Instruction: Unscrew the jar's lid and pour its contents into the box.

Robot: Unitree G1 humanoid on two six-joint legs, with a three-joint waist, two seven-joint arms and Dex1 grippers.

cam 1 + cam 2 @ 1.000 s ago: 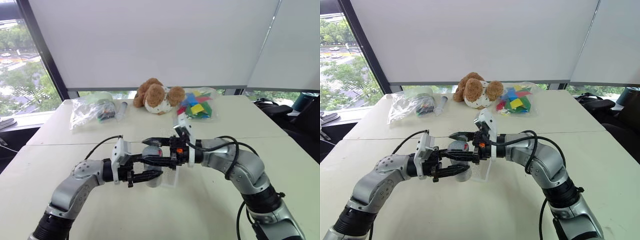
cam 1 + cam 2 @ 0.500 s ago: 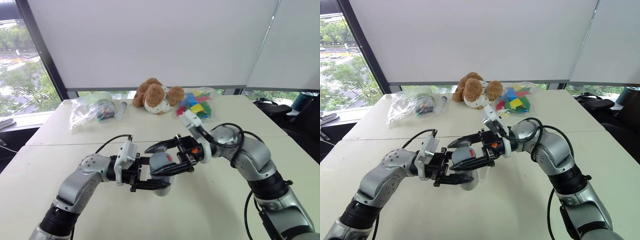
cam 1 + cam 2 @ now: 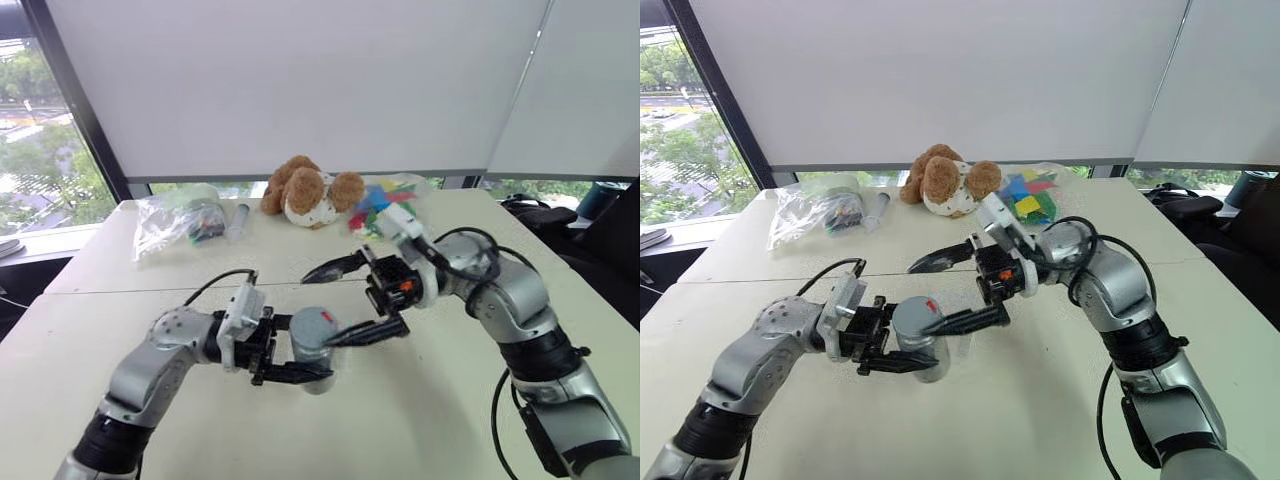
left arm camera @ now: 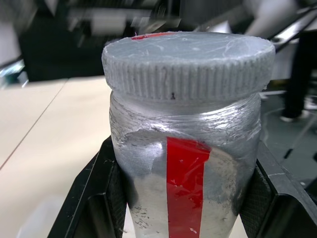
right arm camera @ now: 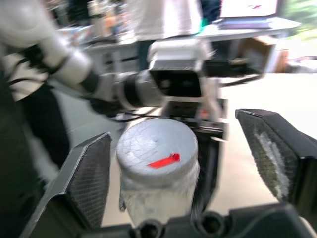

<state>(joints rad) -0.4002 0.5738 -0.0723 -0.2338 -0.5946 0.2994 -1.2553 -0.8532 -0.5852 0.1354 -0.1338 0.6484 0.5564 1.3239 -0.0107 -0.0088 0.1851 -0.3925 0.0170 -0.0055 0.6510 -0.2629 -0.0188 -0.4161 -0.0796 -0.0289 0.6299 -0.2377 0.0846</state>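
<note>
Since a second ago the right end effector [image 3: 958,290] has let go of the ribbed grey screw lid [image 4: 187,62] and drawn back, its two black fingers now spread wide on either side of it without touching. Pressed together on the small clear plastic jar [image 4: 184,171], the left end effector [image 3: 898,348] holds it above the pale table [image 3: 1040,400], long axis upright and lid uppermost. A red strip runs down the jar's cloudy, scuffed wall, and the lid's flat top carries a red mark.

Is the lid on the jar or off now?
On: the grey lid sits on the jar.
</note>
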